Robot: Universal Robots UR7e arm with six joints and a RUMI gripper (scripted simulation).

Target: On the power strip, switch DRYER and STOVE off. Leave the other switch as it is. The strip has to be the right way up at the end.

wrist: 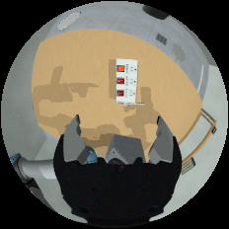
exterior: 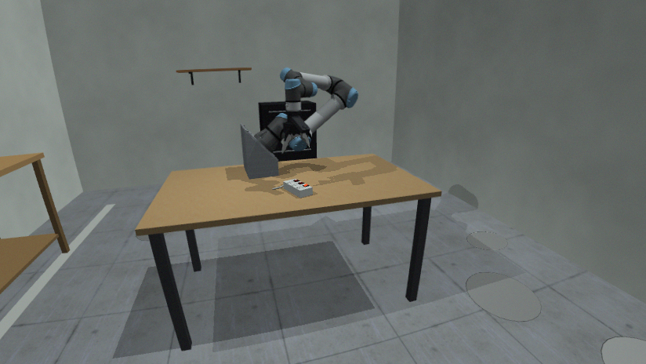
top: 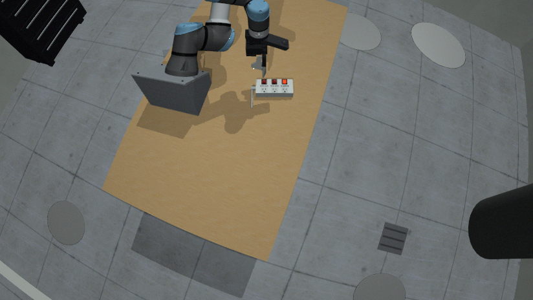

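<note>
A white power strip [top: 273, 88] lies face up on the wooden table, with three red rocker switches in a row along its top. The right switch [top: 284, 81] glows brighter red than the other two [top: 264, 81]. The labels are too small to read. The strip also shows in the exterior view [exterior: 298, 187] and in the wrist view [wrist: 126, 81]. A short grey cord stub [top: 252, 97] sticks out at its left end. My gripper [top: 259, 66] hangs above the table just behind the strip's left end, apart from it. Its fingers stand wide open and empty.
The arm's grey wedge-shaped base [top: 172, 89] stands on the table left of the strip. A black cabinet [exterior: 286, 131] stands behind the table. A wooden shelf unit [exterior: 19, 216] stands at the far left of the room.
</note>
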